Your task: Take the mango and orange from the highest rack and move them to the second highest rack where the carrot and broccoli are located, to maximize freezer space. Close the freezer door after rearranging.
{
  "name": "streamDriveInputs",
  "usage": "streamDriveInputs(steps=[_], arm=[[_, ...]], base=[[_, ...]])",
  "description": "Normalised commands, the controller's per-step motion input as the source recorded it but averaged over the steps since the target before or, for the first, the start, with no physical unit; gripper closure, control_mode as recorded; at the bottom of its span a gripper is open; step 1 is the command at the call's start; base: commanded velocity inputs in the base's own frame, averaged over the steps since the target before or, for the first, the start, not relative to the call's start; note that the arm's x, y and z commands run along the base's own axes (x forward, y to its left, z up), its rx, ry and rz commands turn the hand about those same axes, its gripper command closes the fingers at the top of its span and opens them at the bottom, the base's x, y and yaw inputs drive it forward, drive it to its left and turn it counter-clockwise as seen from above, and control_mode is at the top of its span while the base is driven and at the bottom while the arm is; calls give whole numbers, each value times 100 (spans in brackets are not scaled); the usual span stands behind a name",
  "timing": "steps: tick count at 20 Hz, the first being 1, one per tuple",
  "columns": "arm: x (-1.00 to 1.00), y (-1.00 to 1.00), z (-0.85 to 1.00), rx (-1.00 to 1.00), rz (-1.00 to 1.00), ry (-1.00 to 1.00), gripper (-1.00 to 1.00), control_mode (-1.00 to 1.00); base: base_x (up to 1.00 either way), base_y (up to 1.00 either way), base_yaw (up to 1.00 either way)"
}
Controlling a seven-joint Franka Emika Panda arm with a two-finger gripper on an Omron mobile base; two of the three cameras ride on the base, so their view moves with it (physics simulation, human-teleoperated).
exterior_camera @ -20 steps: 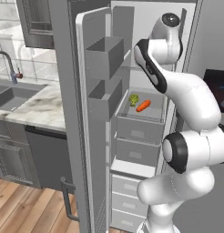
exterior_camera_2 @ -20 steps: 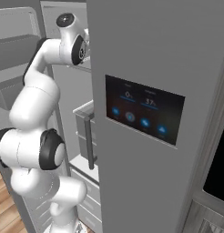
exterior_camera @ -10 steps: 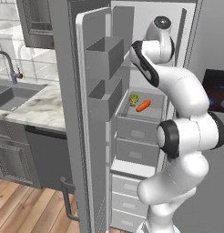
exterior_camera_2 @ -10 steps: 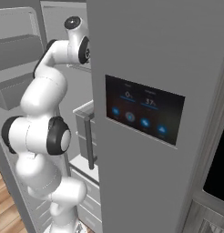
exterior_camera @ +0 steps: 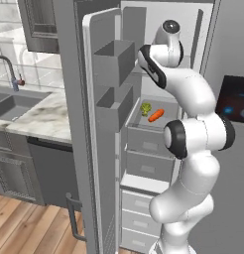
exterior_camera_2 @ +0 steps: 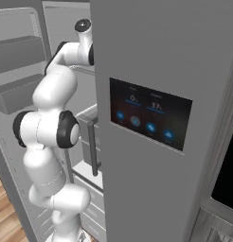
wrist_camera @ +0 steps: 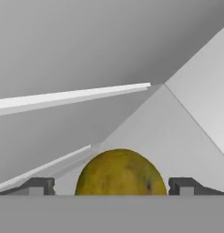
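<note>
Left base view: I see the arm reaching into the open freezer, with the broccoli (exterior_camera: 145, 107) and carrot (exterior_camera: 155, 115) side by side on a lower rack. Right base view: the closed door with its lit panel (exterior_camera_2: 150, 115) hides the hand. Hand view: the mango (wrist_camera: 121, 173) sits between the gripper (wrist_camera: 111, 186) fingertips, which stand apart at either side; contact unclear.

Pretty flat, even rendered lighting, no glare or hard shadows; everything's a bit soft and low-res, freezer interior greyish.
</note>
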Motion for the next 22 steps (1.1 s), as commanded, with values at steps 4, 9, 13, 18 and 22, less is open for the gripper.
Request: streamDriveInputs(steps=[4, 9, 13, 18, 22], arm=[[30, -5, -10, 0, -1, 0, -100, -100], [16, -4, -9, 0, -2, 0, -100, -100], [8, -3, -24, -1, -3, 0, -100, -100], [0, -18, -30, -1, -9, 0, -100, -100], [0, -10, -34, -2, -9, 0, -100, -100]], base=[[0, 0, 0], [0, 0, 0], [0, 0, 0], [0, 0, 0], [0, 0, 0]])
